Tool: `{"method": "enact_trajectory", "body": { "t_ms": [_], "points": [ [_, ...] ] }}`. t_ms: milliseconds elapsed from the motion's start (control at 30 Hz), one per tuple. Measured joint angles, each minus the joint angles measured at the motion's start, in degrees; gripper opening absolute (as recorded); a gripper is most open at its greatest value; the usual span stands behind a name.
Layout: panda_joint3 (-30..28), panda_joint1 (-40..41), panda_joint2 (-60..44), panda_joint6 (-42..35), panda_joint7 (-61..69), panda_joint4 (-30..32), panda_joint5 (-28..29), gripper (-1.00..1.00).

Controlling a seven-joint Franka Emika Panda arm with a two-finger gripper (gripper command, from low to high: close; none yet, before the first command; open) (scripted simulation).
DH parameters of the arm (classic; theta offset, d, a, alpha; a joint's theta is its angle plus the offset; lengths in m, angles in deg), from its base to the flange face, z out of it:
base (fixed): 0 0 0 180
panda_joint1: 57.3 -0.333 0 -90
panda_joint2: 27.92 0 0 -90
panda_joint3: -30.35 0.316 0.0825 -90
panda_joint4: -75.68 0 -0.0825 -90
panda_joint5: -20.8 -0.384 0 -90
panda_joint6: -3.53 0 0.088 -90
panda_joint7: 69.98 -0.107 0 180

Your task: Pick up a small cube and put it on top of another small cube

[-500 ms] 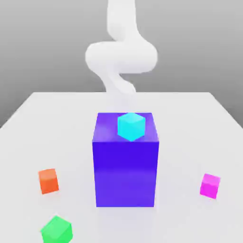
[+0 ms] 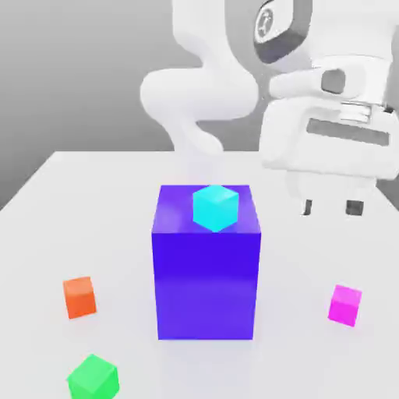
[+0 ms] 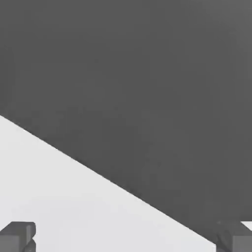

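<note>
Newly lowered white gripper [image 2: 333,207], smooth magenta cube [image 2: 344,305], glossy block [image 2: 206,284]

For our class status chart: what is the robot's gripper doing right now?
White two-finger gripper: open, holding nothing, in the air above the white table.

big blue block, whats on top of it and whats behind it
A cyan cube sits on top of the blue block, near its front edge. Whatever stands directly behind the block is hidden by it.
</note>
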Motion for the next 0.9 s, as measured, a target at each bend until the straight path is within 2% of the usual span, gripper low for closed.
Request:
{"method": "enact_trajectory", "body": {
  "t_ms": [133,333,433,600,633,833,900],
  "points": [
    [2.36,-4.14,-7.75,4.35,2.86,3.12,0.65,0.0],
    [6.62,-7.42,-17.43,11.42,10.3,7.35,-3.6,0.0],
    [4.44,-9.27,-21.51,14.38,7.81,6.7,0.04,0.0],
    [-3.51,-15.72,-28.29,19.29,2.39,5.01,7.21,0.0],
    [-5.07,-17.01,-29.49,20.17,1.48,4.73,8.4,-1.0],
    [-5.82,-17.63,-30.1,20.6,0.92,4.58,9.11,-1.0],
    [-4.19,-16.3,-28.81,19.68,1.92,4.89,7.78,-1.0]
  ]
}}
